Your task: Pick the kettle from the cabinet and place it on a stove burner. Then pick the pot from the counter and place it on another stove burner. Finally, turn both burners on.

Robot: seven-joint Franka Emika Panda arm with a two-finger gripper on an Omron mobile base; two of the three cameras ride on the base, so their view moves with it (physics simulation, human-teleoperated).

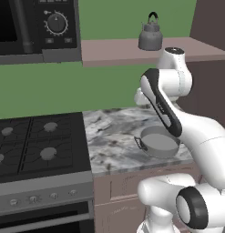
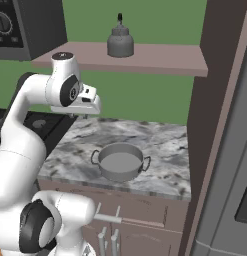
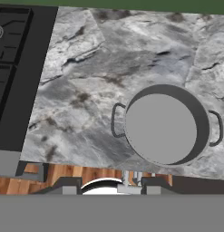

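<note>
Kettle first by the task, but going left to right the black four-burner cooktop [image 1: 38, 143] comes first, its small round grey burner discs [image 1: 48, 153] bare under the black grates. Right of it runs the grey-and-white marbled stone tabletop [image 1: 114, 136], and on it, toward the front edge, the wide shallow grey metal pot [image 2: 120, 164] stands upright with its two small dark side handles out to the sides. Above, on the mauve-brown flat cabinet shelf [image 2: 160, 57], the small grey metal kettle [image 2: 119, 44] with the black arched handle sits upright — well apart from the pot. The white arm's hand [image 2: 85, 102] hangs over the tabletop's left part, below the shelf; its fingers [image 3: 70, 189] [image 3: 152, 189] stand parted — holding nothing.
</note>
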